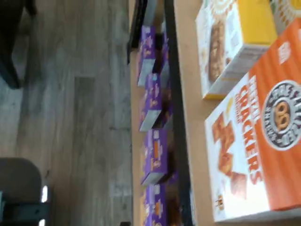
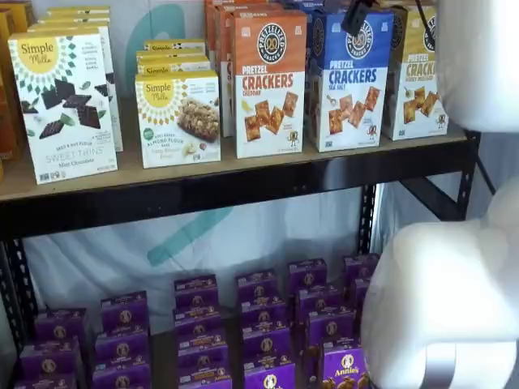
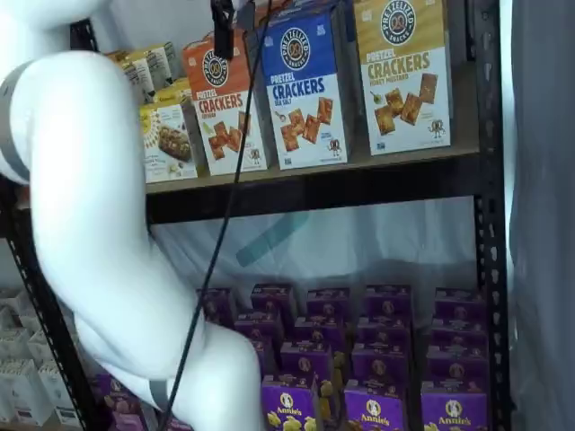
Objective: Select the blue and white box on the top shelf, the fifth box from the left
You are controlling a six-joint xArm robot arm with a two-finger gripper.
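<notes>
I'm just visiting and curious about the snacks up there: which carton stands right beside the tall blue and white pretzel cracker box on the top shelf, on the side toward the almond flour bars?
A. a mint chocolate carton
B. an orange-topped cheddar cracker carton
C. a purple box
B: in both shelf views the orange-topped cheddar cracker carton stands next to the blue and white box on the top shelf.

a mock shop aisle: black metal shelves (image 2: 243,190) of boxed snacks (image 2: 182,117), wood-look floor (image 1: 80,117)
</notes>
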